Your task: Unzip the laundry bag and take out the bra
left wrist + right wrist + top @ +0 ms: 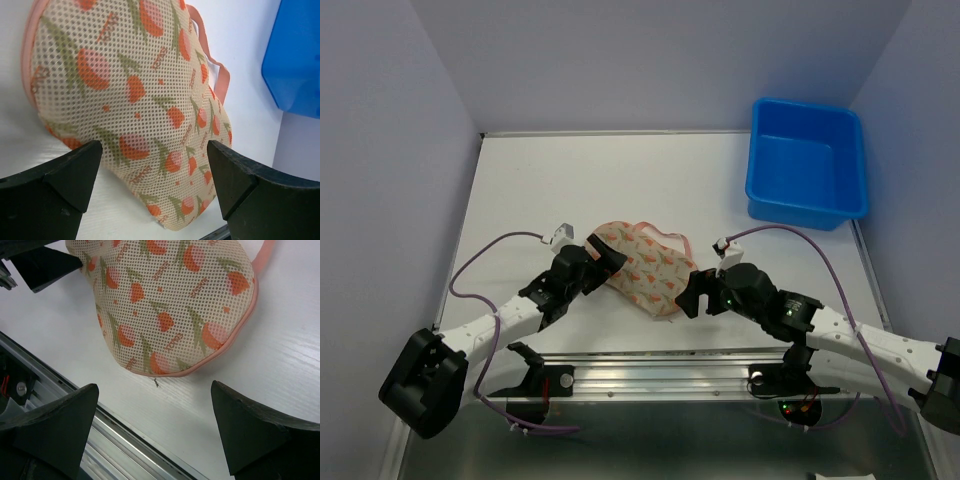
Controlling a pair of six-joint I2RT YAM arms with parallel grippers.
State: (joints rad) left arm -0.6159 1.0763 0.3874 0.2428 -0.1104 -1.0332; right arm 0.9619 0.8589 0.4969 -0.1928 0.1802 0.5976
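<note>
The laundry bag (645, 267) lies flat on the white table, cream mesh with orange-pink print, pink zip edging and a pink strap at its far side. It looks zipped shut. It fills the left wrist view (125, 100) and the top of the right wrist view (170, 305). My left gripper (603, 258) is open at the bag's left lobe, fingers (70, 172) spread just short of it. My right gripper (688, 296) is open just right of the bag's near lobe, holding nothing. The bra is hidden.
A blue plastic tub (807, 163) stands at the back right; it also shows in the left wrist view (295, 55). A metal rail (650, 375) runs along the table's near edge, close under the right gripper (125, 445). Walls close in on both sides.
</note>
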